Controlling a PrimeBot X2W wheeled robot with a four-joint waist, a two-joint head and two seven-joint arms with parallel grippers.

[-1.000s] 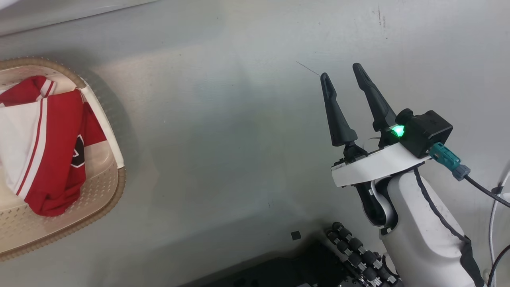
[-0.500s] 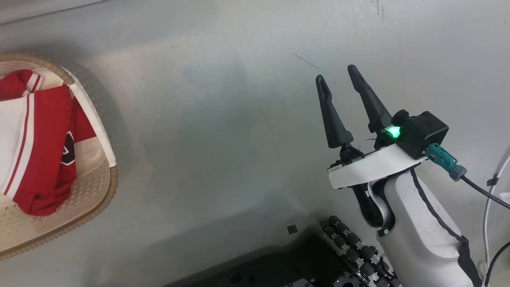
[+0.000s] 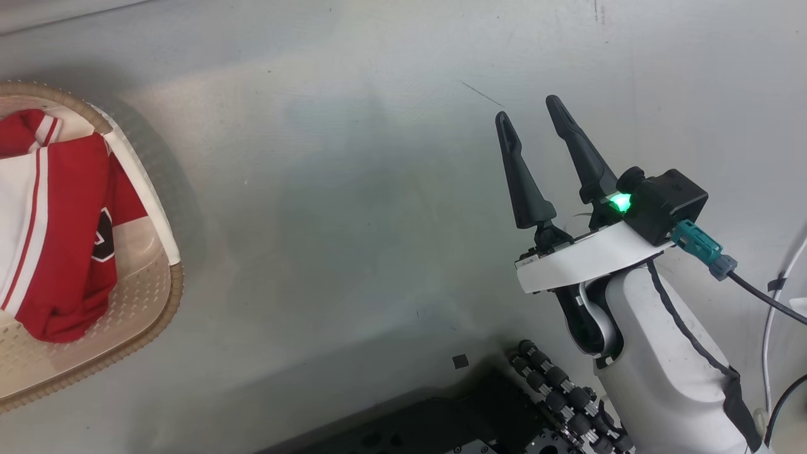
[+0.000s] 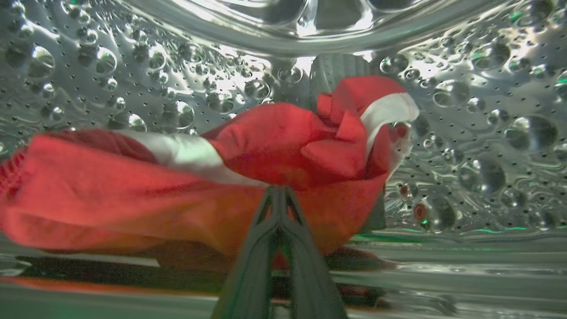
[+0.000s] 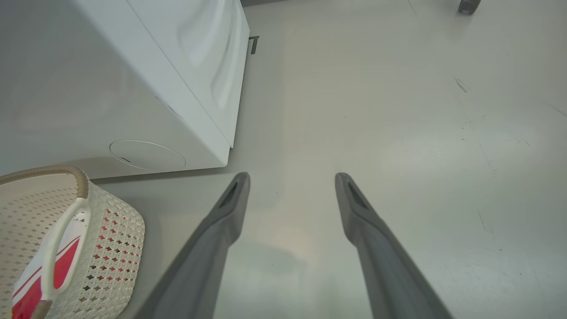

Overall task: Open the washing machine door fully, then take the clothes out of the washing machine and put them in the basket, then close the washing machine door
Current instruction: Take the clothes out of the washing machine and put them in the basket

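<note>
Inside the perforated steel drum (image 4: 465,133) of the washing machine lies a heap of red clothes (image 4: 274,141) with a white band. My left gripper (image 4: 277,190) is shut, its tips pinching the near edge of that red fabric. In the head view, the cream basket (image 3: 170,296) at the left holds another red and white garment (image 3: 63,221). My right gripper (image 3: 528,108) hangs open over bare floor, nothing between its fingers. The right wrist view has the right gripper (image 5: 292,177), the washing machine's white body (image 5: 133,88) and the basket (image 5: 110,230). The washing machine door is out of view.
The floor is smooth grey. My base with its black rollers (image 3: 555,384) sits at the bottom of the head view, a small black square (image 3: 460,361) beside it. Cables (image 3: 775,302) trail at the right edge. A round service flap (image 5: 146,154) marks the machine's lower front.
The head camera has swung a little, so the basket sits further left in the picture. The right gripper stays open in much the same place. The left gripper has gone from open to shut.
</note>
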